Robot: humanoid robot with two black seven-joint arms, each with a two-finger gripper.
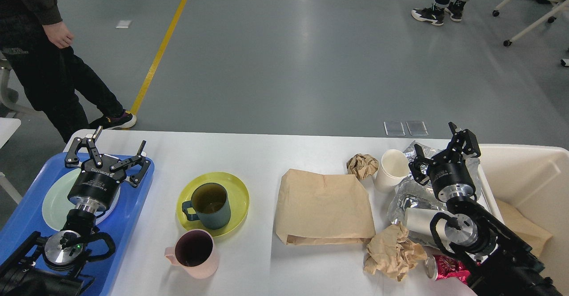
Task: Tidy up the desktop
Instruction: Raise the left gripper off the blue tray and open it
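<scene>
While both grippers, left (108,152) over blue tray's (133,207) pale plate (53,202), right (440,147) above foil bag (411,196) at desktop's (258,154) right edge, hang open & empty, next prob. grab rubbish for cream bin (529,171).

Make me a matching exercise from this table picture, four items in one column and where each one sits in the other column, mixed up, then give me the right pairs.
Things:
1. dark teal mug
2. pale green round plate
3. flat brown paper bag
4. white paper cup

Places:
A. on the blue tray
B. beside the small crumpled brown paper ball
C. on the yellow plate
D. flat at mid-table, right of the yellow plate

Pairs: 1-C, 2-A, 3-D, 4-B
</scene>
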